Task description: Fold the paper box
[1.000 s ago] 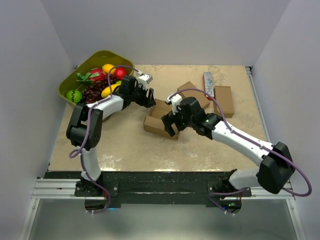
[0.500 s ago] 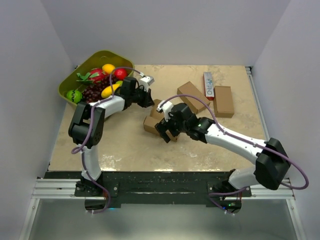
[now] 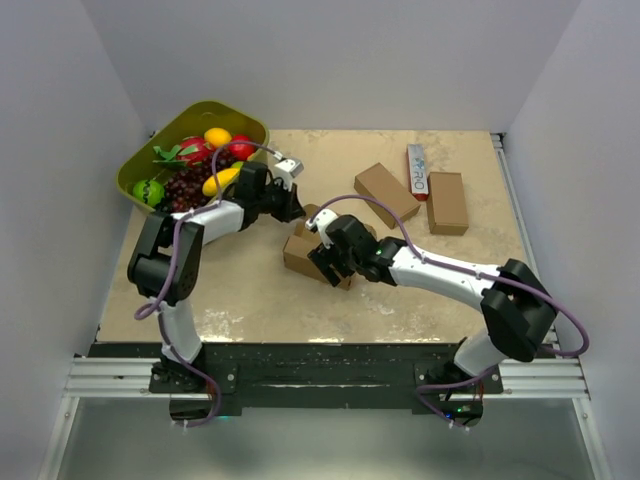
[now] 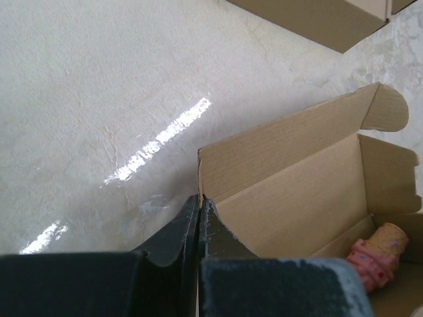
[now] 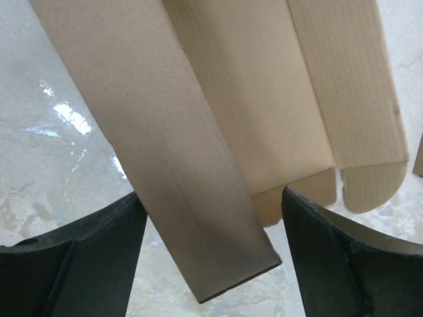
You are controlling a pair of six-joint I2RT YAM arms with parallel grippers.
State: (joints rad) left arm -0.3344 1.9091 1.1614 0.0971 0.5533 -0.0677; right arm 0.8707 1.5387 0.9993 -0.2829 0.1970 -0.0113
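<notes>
The paper box (image 3: 298,252) is lying open near the middle of the table (image 3: 250,300), and both arms are working on it. The left gripper (image 3: 293,207) is reaching in at the box's far side. In the left wrist view its fingers (image 4: 172,238) are pressing flat together, and the upright edge of a cardboard wall is running straight down into the seam between them, so the left gripper (image 4: 199,201) is pinching the paper box (image 4: 297,191) at that corner. A small pink-and-tan item (image 4: 377,254) is sitting inside the box, just past the wall.

The right gripper (image 3: 322,265) is leaning over the near side. In its wrist view the fingers (image 5: 79,264) are standing wide apart, and a long flap of the paper box (image 5: 251,99) is hanging between them. The flap's edge is running just beside one finger and well clear of the other. The right gripper (image 5: 211,198) is clamping nothing.
</notes>
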